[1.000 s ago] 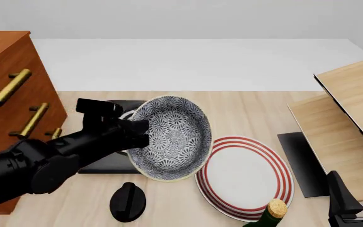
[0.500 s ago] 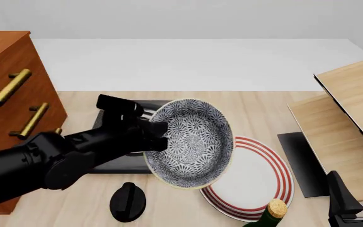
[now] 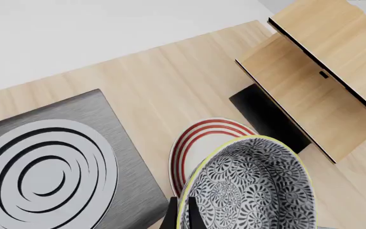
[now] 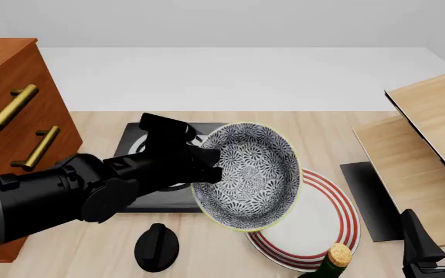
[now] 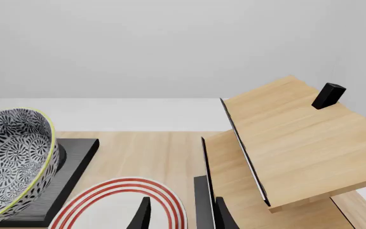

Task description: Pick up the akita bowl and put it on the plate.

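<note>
The akita bowl [image 4: 250, 176], patterned dark grey and white with a pale rim, hangs tilted in the air with its opening toward the front camera. My left gripper [image 4: 207, 165] is shut on its left rim; in the left wrist view its fingers [image 3: 172, 218] pinch the bowl [image 3: 253, 191] at the rim. The bowl overlaps the left part of the plate [image 4: 319, 229], white with red rings, which lies flat on the table. The plate [image 3: 202, 143] shows partly beneath the bowl. My right gripper [image 4: 439, 243] rests open at the front right, holding nothing, right of the plate [image 5: 119, 205].
A black square slab with grey rings [image 4: 141, 200] lies left of the plate, behind my left arm. A brown drawer cabinet [image 4: 14, 116] stands far left. A black knob [image 4: 157, 246] and a corked bottle [image 4: 332, 259] sit near the front. A wooden shelf [image 4: 431, 145] rises at the right.
My left arm has carried the bowl rightward, from over the black slab to over the plate's left side. The right arm has stayed still.
</note>
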Robot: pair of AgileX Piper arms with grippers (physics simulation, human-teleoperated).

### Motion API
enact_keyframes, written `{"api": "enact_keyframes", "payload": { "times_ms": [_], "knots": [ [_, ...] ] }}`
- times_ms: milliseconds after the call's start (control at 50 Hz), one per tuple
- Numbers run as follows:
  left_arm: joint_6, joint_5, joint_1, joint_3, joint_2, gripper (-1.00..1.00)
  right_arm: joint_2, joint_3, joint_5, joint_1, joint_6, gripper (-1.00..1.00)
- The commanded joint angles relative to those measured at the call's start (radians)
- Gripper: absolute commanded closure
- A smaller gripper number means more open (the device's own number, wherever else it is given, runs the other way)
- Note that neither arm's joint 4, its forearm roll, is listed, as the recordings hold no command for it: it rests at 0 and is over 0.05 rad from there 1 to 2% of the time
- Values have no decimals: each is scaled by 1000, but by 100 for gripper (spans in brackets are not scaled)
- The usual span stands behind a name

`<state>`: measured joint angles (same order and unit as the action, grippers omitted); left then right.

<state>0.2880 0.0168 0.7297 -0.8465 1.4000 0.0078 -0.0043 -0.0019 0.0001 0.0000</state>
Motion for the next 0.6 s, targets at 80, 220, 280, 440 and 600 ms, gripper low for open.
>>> {"api": "enact_keyframes", "payload": {
  "times_ms": [80, 220, 280, 440, 600],
  "knots": [
    [30, 46, 9, -31, 85, 100, 0, 0, 0, 0, 0, -100],
    [46, 51, 47, -35, 102, 100, 0, 0, 0, 0, 0, -100],
    [47, 56, 52, -42, 116, 100, 0, 0, 0, 0, 0, -100],
    [53, 77, 67, -56, 160, 100, 0, 0, 0, 0, 0, -100],
    [66, 117, 85, -54, 209, 100, 0, 0, 0, 0, 0, -100]
  ]
}}
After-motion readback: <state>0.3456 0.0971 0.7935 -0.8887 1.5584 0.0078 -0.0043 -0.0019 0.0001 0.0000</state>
